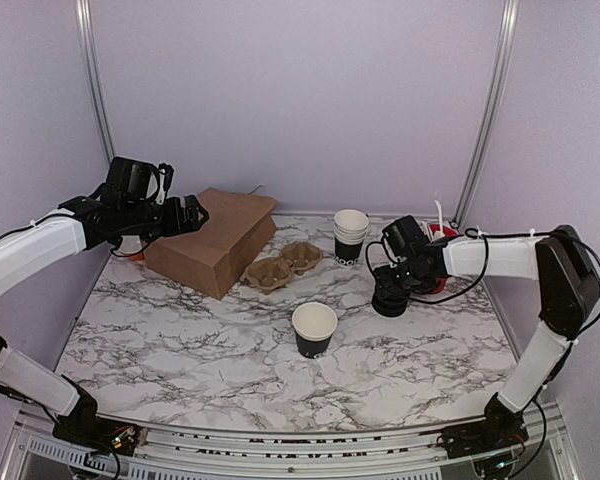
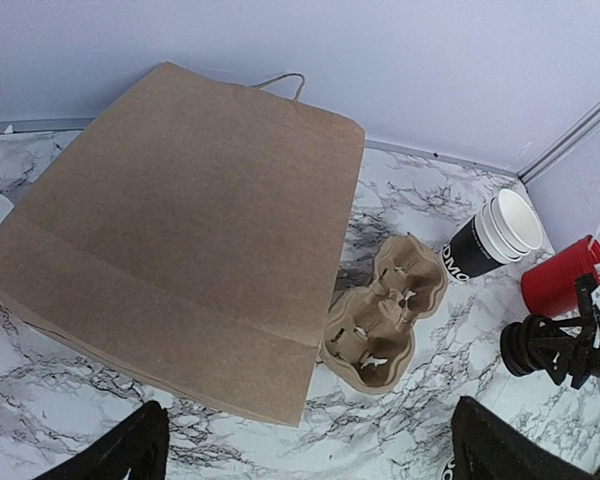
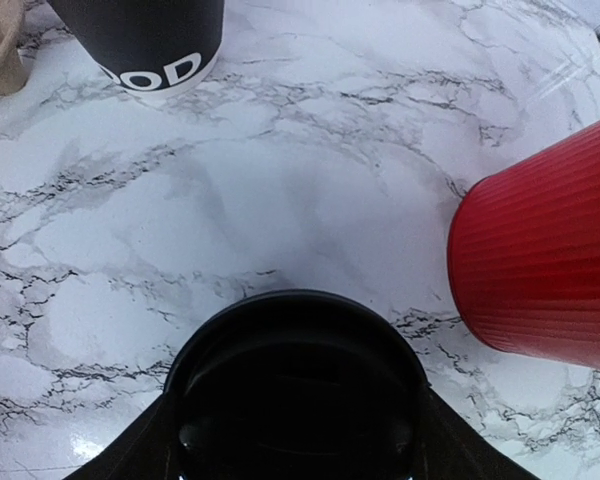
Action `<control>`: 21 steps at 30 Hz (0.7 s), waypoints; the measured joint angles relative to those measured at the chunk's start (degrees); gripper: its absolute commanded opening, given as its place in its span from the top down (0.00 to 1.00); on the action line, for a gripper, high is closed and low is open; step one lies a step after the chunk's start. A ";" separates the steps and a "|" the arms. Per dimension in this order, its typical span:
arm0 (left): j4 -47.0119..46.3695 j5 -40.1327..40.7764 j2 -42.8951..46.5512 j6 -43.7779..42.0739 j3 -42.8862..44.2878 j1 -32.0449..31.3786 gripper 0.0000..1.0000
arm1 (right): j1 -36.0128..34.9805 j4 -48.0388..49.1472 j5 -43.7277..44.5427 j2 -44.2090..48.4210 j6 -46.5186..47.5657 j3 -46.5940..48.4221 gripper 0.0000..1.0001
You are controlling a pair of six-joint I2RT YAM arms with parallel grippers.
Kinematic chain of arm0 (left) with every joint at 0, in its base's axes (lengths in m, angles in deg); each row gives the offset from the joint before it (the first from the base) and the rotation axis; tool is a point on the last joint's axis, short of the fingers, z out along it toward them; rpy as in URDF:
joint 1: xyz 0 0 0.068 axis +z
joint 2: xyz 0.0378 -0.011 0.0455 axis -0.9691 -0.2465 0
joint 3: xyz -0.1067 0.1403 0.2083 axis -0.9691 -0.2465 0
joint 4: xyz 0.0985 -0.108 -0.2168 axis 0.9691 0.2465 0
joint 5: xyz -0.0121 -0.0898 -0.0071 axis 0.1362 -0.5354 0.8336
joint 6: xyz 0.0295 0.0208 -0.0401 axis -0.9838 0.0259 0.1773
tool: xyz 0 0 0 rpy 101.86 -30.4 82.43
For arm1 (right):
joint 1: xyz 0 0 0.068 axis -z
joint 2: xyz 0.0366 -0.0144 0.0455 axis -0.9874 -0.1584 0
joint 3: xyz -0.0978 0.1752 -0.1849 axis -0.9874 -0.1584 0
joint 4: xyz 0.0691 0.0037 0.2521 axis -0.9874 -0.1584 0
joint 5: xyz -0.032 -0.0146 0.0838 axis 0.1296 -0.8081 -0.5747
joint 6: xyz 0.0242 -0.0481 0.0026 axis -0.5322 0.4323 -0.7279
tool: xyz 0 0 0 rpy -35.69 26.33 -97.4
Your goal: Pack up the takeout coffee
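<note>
A: At the right side of the table (image 1: 180,340), just beside the red holder (image 3: 540,260): working the black lid pile (image 3: 298,385) with the right gripper (image 1: 390,298). Fingers either side of the top lid, low over the marble.
B: Gripped?
A: Cannot tell. Partly closed in around the rim, but no clear view of contact from the wrist camera. No lift off the pile yet.
B: Location of the takeout coffee cup (image 1: 313,330)?
A: Mid-table, upright, well apart from both arms. No lid on it, white inside on show.
B: So step = lidding, not packing.
A: Reads that way. Judging by layout: lid first, then cup into the cardboard carrier (image 2: 385,320) or the brown bag (image 2: 180,230) just beside it, on its side at the back left.
B: Left side?
A: Left gripper (image 1: 190,215) raised above the bag, spread fully wide, holding nothing.
B: Needs for the next move?
A: Clean pinch on one lid only, straight lift clear of the pile, carry across without clipping the cup stack (image 1: 350,235). Then level seating on the rim and an even press. Light open cup, likely to tip or slide under an off-centre push.
</note>
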 measured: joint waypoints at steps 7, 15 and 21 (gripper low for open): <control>-0.02 -0.20 -0.44 0.02 -0.02 0.11 0.01 | -0.68 -1.77 0.35 2.43 0.02 0.79 0.28; -0.04 -0.61 -0.72 0.09 -0.02 0.22 0.01 | -4.98 -5.29 -0.33 5.77 0.15 3.08 0.28; -0.07 -1.03 -0.72 0.37 -0.07 0.26 0.01 | -11.39 -8.24 -2.75 9.62 0.20 5.42 0.28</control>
